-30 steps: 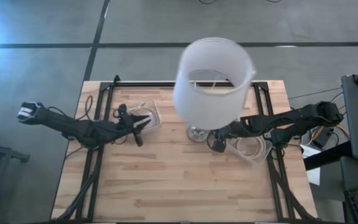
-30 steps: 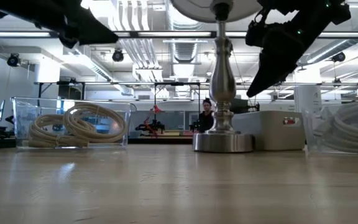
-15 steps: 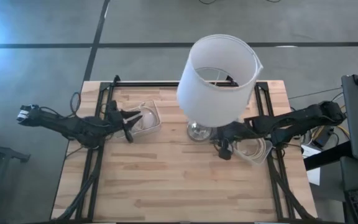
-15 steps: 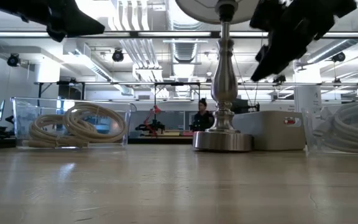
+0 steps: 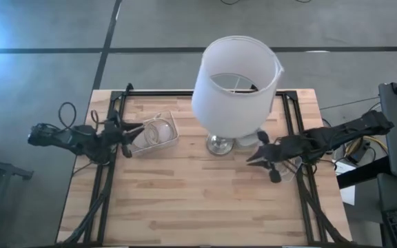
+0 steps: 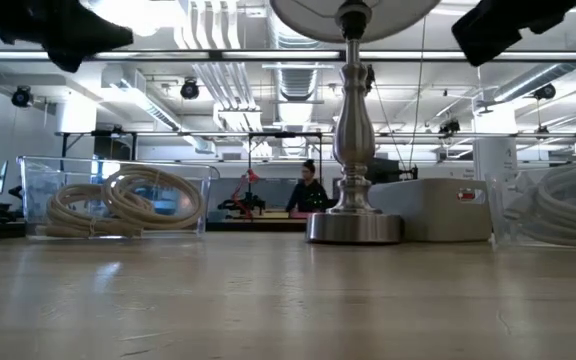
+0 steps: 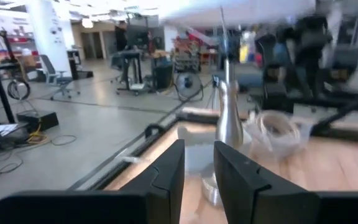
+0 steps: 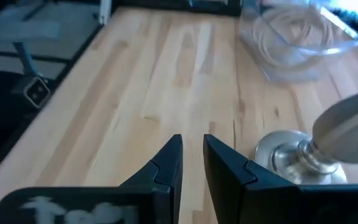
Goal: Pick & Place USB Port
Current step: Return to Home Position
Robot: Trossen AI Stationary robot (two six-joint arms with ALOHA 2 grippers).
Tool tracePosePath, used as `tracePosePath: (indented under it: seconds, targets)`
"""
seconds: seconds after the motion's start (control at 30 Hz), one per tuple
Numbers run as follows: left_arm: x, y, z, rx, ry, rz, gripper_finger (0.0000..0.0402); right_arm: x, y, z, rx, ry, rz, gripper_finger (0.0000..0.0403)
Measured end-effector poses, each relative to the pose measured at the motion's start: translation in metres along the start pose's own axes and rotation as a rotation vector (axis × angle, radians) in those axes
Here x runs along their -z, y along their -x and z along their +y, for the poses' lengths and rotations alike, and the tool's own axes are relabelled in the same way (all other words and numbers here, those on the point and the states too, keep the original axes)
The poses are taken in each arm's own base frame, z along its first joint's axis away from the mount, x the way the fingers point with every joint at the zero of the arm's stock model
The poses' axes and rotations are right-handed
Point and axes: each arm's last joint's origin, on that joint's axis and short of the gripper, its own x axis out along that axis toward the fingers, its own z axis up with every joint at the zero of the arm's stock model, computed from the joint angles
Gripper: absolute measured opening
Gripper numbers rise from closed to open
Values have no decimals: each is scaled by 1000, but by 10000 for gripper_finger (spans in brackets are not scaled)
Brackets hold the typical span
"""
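A wooden table [image 5: 198, 207] fills the middle of the high view. A lamp [image 5: 236, 89] with a wide white shade stands at its far centre, its metal base [image 6: 355, 226] on the boards. Behind the base sits a pale box [image 6: 433, 208]; what it holds cannot be seen.

The left arm [image 5: 67, 138] reaches in over the table's left edge. The left gripper [image 5: 138, 128] hangs off the table top, just beside the left clear bin [image 5: 173, 127]. In its wrist view the fingers [image 7: 166, 177] stand close together with a slim gap and nothing between them.

The right arm [image 5: 336, 134] comes in from the right edge. The right gripper [image 5: 251, 160] is raised near the lamp base and points toward the table's middle. Its fingers [image 8: 166, 165] are also drawn in narrow and hold nothing.

A coiled cable [image 5: 156, 131], cream in colour, lies inside the left clear bin. In the low view more pale cables [image 6: 568, 195] lie heaped in the right clear bin [image 6: 498, 215] at the table's right side. In the high view that bin seems to sit mostly under the right arm, though this is hard to make out.

Far back in the room a person [image 6: 308, 187] is at a desk.
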Motion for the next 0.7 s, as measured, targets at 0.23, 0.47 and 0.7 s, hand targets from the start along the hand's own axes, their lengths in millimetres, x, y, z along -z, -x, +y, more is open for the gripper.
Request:
tracePosePath:
  seconds: [0.23,0.47,0.7]
  targets:
    - [17,9,4,57,18,-48,90,18,24,-4,-15,62,-205,59]
    - [35,14,3,175,-27,-89,90,50,29,-7,-18,72,-312,59]
    - [50,11,-2,239,-46,-125,90,74,27,-10,-11,117,-423,59]
